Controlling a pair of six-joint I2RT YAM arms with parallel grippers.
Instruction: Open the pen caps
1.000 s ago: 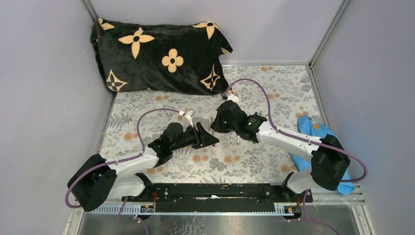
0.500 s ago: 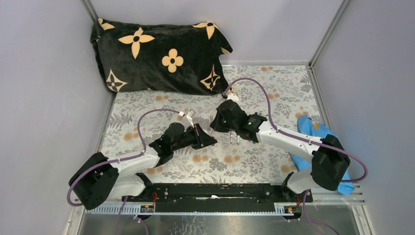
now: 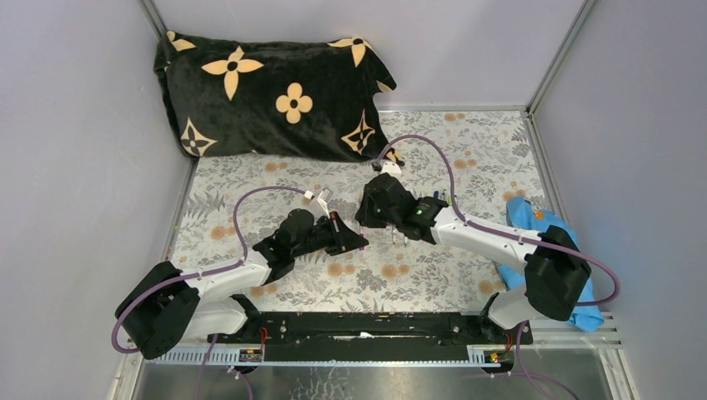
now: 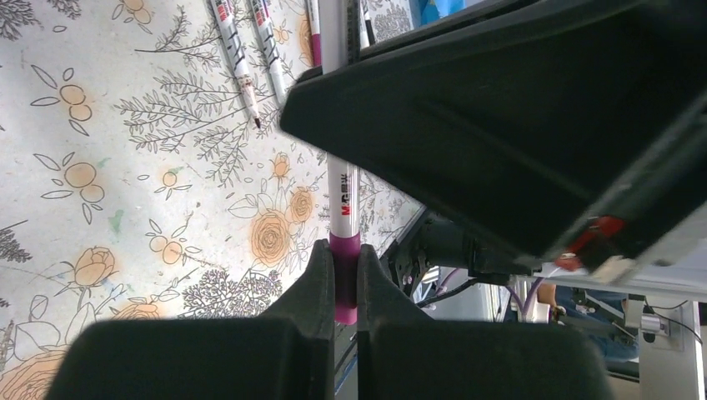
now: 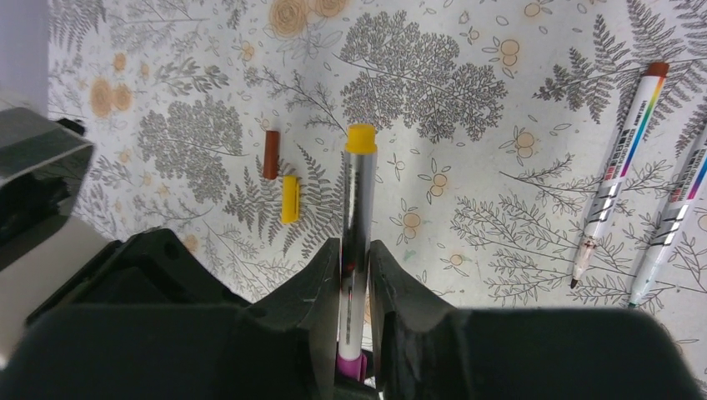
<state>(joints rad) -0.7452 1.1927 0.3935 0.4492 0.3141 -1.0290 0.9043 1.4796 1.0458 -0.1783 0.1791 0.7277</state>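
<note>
Overhead cam: bright, even, diffuse light; soft shadows under the arms on floral tablecloth (image 3: 467,142). Left wrist cam: left gripper's fingers (image 4: 313,287) dark & blurred, magenta pen cap (image 4: 344,275) fairly sharp, bkgd lower right washed out. Right wrist cam: cloth sharp, right gripper's fingers (image 5: 321,292) soft, sheen on pen barrel (image 5: 358,208).

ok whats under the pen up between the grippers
Floral tablecloth lies under the pen, with a loose yellow cap and a brown cap just beside its line. The strip straight beneath the barrel is covered.
</note>
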